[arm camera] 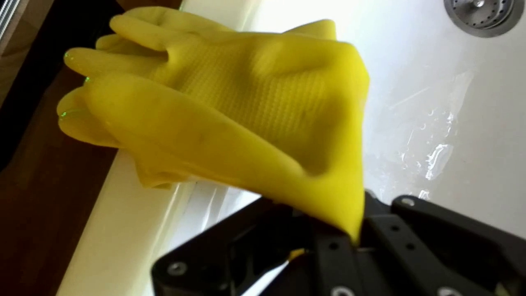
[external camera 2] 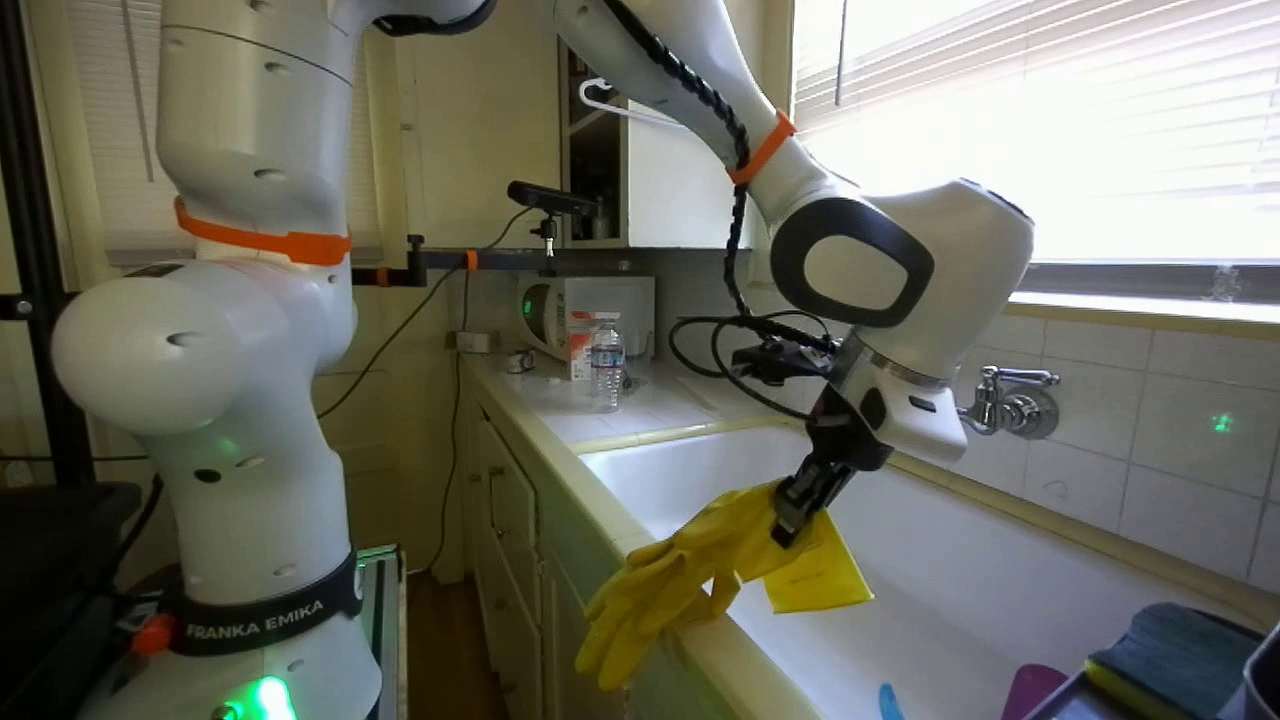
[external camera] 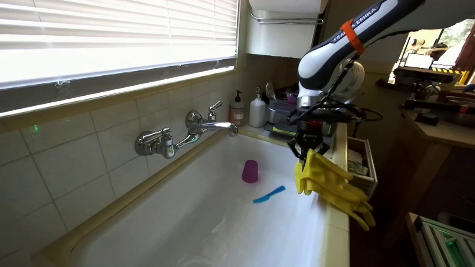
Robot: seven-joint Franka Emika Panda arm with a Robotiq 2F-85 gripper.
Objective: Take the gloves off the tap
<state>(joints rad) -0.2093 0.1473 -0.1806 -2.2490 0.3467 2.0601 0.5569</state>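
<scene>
My gripper [external camera: 303,162] is shut on the yellow rubber gloves [external camera: 328,181], pinching them near the cuff end. They drape over the sink's rim, with the fingers hanging past its outer side. In the wrist view the gloves [arm camera: 254,82] cover much of the picture and a fold runs in between the black fingers [arm camera: 333,255]. Part of the cuff hangs inside the basin, as an exterior view of the gloves [external camera 2: 815,580] shows. The chrome tap [external camera: 193,135] on the tiled wall is bare and stands well apart from the gripper.
In the white sink [external camera: 178,222] lie a purple cup [external camera: 250,171] and a blue knife-shaped item [external camera: 269,194]. Soap bottles [external camera: 256,111] and a dish rack [external camera: 278,113] stand at one end. An open drawer [external camera: 362,170] juts out beside the rim. A water bottle [external camera 2: 606,365] stands on the counter.
</scene>
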